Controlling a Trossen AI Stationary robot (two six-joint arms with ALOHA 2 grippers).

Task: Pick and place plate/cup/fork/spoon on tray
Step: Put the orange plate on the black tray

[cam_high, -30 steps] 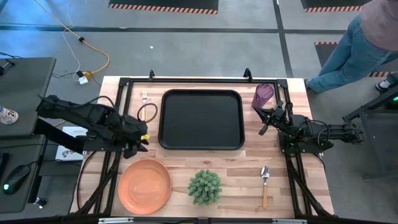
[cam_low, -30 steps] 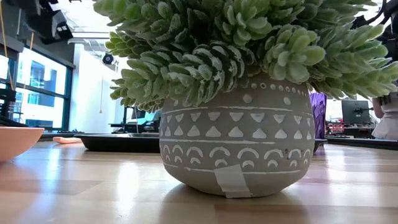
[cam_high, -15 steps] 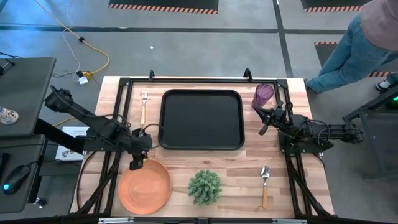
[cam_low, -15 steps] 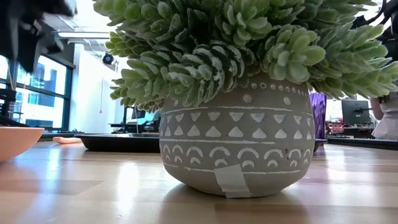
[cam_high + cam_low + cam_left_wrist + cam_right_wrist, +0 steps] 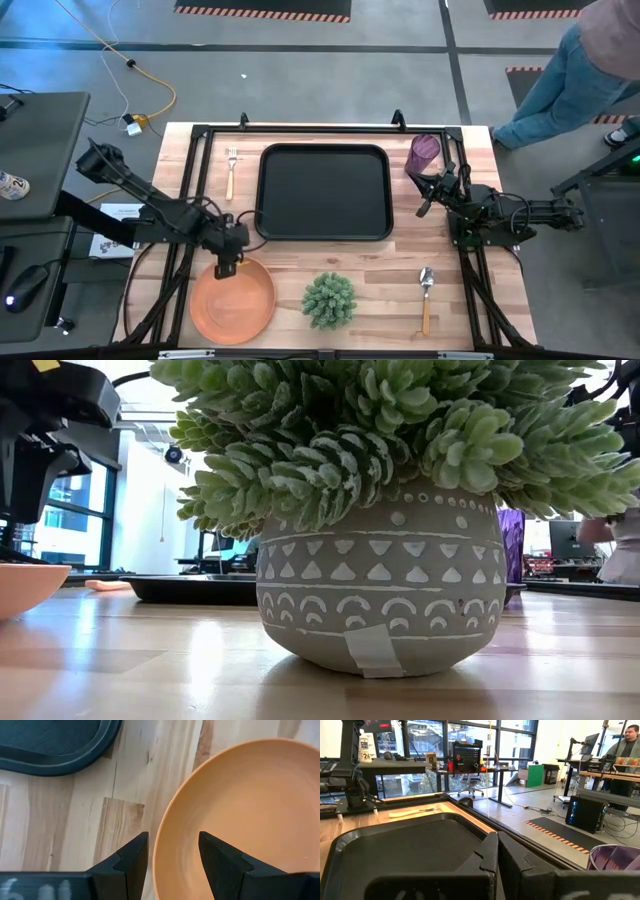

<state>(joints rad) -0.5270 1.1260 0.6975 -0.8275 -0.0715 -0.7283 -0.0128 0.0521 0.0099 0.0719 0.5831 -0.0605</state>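
The left pincer (image 5: 226, 268) hangs over the far rim of the orange plate (image 5: 233, 300), its fingers (image 5: 131, 857) spread with the plate's edge showing in the gap between them. The plate lies at the near left of the wooden desk (image 5: 385, 285), just near-left of the black tray (image 5: 324, 192), which sits in the middle toward the far side.

The right pincer (image 5: 424, 205) waits beside the tray's right edge, its fingers pressed together. The purple cup (image 5: 424, 153) stands just beyond it at the far right. The fork (image 5: 231, 169) lies on the desk to the left of the tray, and the spoon (image 5: 426, 298) lies at the near right, well apart from both arms. A potted green plant (image 5: 329, 299) stands between plate and spoon on the near side.

Beyond the desk is a gray floor crossed by a yellow cable (image 5: 110, 50), and a person (image 5: 575, 70) in jeans stands past the far right corner. Windows and workbenches fill the room behind.
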